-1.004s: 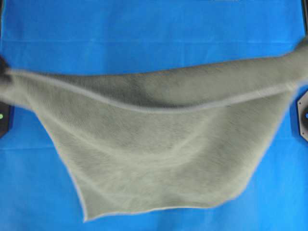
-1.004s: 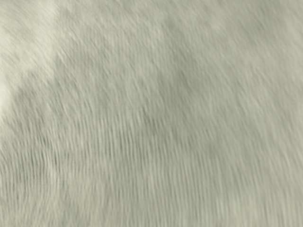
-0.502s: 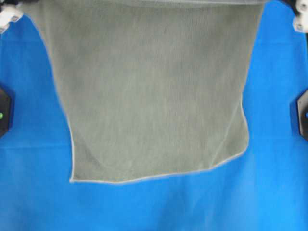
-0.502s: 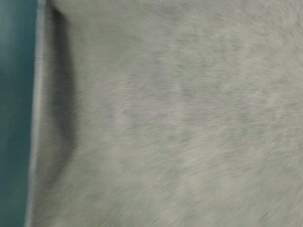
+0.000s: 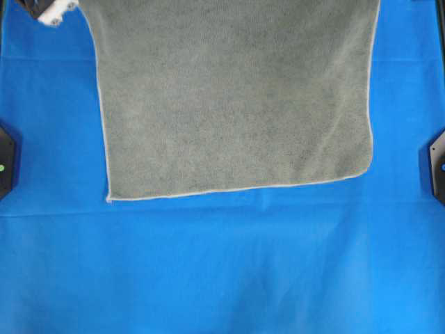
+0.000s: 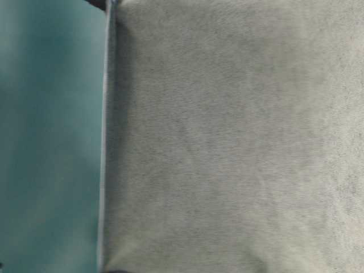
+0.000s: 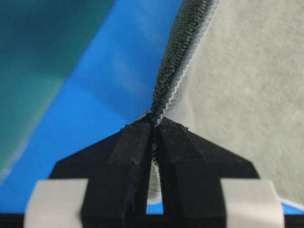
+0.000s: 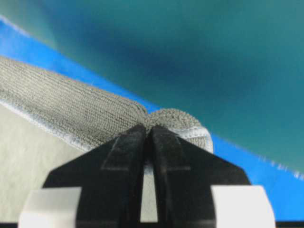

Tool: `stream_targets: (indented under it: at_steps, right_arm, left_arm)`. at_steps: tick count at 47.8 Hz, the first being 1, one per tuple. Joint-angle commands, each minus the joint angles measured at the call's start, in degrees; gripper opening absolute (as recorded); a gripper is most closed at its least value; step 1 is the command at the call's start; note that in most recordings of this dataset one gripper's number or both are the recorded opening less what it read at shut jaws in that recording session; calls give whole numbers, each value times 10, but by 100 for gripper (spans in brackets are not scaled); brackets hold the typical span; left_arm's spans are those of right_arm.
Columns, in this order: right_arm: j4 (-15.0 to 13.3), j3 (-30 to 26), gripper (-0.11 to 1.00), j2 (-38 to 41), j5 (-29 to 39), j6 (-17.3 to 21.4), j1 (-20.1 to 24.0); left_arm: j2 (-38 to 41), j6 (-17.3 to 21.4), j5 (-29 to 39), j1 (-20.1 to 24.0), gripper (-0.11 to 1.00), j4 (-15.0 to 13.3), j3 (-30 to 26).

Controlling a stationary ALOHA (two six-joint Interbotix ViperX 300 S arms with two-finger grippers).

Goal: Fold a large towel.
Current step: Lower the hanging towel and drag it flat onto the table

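The grey-green towel [image 5: 236, 97] with a pale stitched border slants down onto the blue sheet, running from the far edge of the overhead view to a near edge at mid-table. It fills most of the table-level view [image 6: 239, 136]. My left gripper [image 7: 154, 124] is shut on the towel's bordered edge [image 7: 237, 95]. My right gripper [image 8: 148, 129] is shut on a rounded corner of the towel [image 8: 71, 104]. Both grips are at the towel's far corners. In the overhead view only a bit of the left wrist hardware [image 5: 54, 12] shows at the top left.
The blue sheet [image 5: 222, 264] covers the table. Black arm bases sit at the left edge [image 5: 5, 161] and the right edge [image 5: 437, 165]. A teal wall [image 6: 51, 136] stands behind the table.
The towel went from hanging stretched and sagging between the grippers to slanting down from them, its near part on the table. Both grippers carried its held edge to the far side, and its near edge slid away from the front.
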Motion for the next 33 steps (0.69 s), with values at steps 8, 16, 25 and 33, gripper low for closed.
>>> stream_targets:
  at_steps: [8,16,25,33]
  right_arm:
    - [33,68,4,-49,37,25,71]
    - [48,151,4,-63,42,76,126]
    - [51,230,4,-39,4,144,190]
    - [56,272,4,-7,-26,210,265]
  left_arm:
    - [-16,-83,-65,-108,1,-4,109]
    - [-10,-169,-147,-189,1,-4,192]
    - [25,-254,-282,-262,1,-4,275]
    - [77,-319,-313,-326,1,-3,301]
